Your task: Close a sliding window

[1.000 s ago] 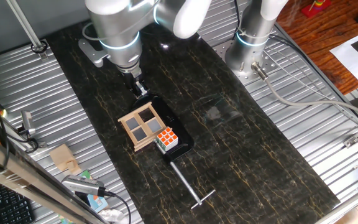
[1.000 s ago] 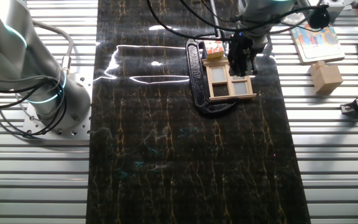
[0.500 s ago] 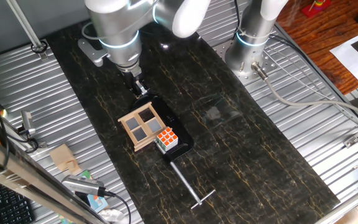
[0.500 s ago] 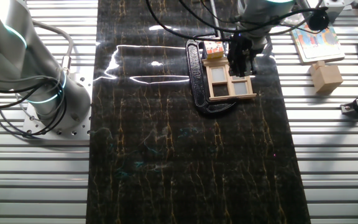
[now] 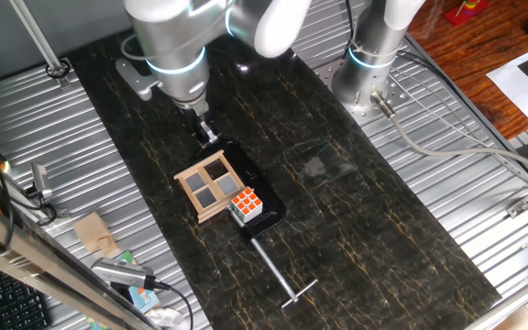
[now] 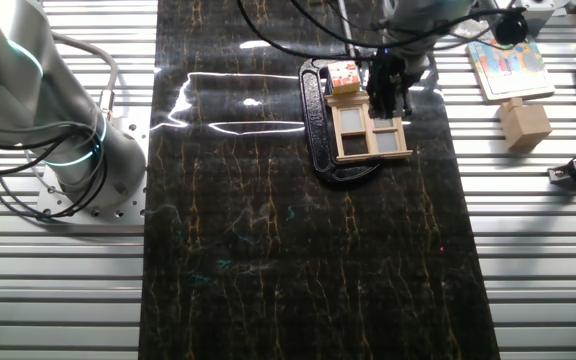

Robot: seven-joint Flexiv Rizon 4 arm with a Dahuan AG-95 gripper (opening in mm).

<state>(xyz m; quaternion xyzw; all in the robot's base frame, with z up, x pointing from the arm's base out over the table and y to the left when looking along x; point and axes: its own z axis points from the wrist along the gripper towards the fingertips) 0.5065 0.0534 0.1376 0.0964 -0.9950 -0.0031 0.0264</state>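
The sliding window point(image 5: 211, 186) is a small light-wood frame with three grey panes and one open, dark gap, lying on a black base point(image 5: 266, 198) on the dark mat. It also shows in the other fixed view point(image 6: 371, 132). My gripper point(image 5: 207, 131) hangs from the silver arm at the window's far edge, its dark fingers close together and holding nothing. In the other fixed view the gripper point(image 6: 385, 98) stands over the window's upper right part and hides it. I cannot tell whether it touches the frame.
A multicoloured puzzle cube point(image 5: 246, 205) sits on the base beside the window, also seen in the other fixed view point(image 6: 344, 78). A metal T-handle rod point(image 5: 279, 272) runs out from the base. A second arm's base point(image 5: 370, 55), a wooden block point(image 6: 524, 123) and cables lie around the mat.
The gripper has shifted slightly toward the cube end of the window in the other fixed view. The window looks unchanged.
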